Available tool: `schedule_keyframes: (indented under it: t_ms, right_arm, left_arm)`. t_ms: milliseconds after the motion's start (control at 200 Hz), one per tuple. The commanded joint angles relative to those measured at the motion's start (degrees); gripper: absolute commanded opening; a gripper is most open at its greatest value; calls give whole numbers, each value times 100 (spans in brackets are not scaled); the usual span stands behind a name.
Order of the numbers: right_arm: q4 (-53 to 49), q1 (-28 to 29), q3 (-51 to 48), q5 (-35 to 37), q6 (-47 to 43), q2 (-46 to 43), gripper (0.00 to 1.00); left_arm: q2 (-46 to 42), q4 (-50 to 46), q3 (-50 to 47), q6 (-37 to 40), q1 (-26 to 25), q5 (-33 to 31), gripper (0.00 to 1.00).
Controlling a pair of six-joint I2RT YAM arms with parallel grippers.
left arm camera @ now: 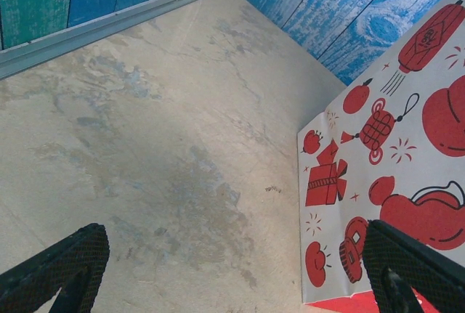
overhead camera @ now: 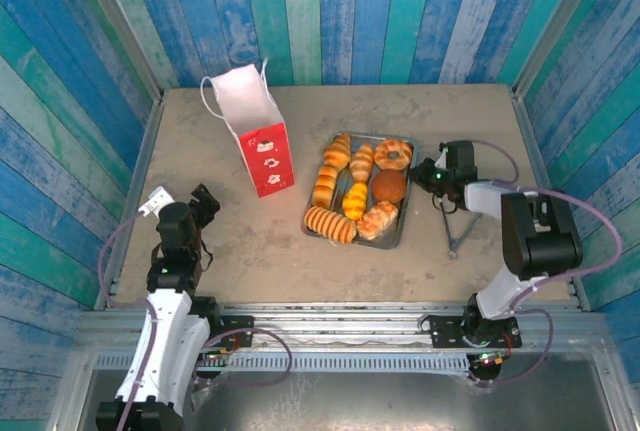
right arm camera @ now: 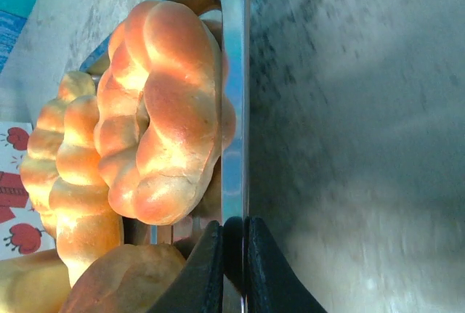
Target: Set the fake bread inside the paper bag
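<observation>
left gripper (overhead camera: 203, 203) jaws wide, holding nothing, near table's left edge, facing paper bag (left arm camera: 385, 168) | right gripper (right arm camera: 234, 220) pinched tight on tray (right arm camera: 234, 73) right rim | we see fake bread (overhead camera: 355, 191) all in tray, mid-table | bag upright toward far-left corner, apart from tray

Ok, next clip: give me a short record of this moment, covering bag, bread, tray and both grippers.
tray: grey metal, mid-table
paper bag: upright, mouth open, left of the tray, not touching it
bread: all visible pieces lie on the tray, packed close
left gripper: open, empty, well above the table beside the paper bag's printed side
right gripper: shut on the tray's right rim, next to the ring doughnut
progress: no bread lifted yet
</observation>
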Motion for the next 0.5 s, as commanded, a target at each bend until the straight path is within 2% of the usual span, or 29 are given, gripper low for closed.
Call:
schedule_keyframes:
  t_ms: [0, 371, 496]
  right_arm:
    - [-333, -154, 687, -250, -384, 548, 1]
    - [-1576, -213, 3202, -476, -933, 2197, 1]
    - [-1700, -222, 3433, -263, -925, 2425, 2]
  left_arm:
    - [32, 81, 190, 108, -11, -53, 94]
    - [127, 83, 223, 140, -15, -55, 94]
    - [152, 81, 298, 177, -7, -3, 94]
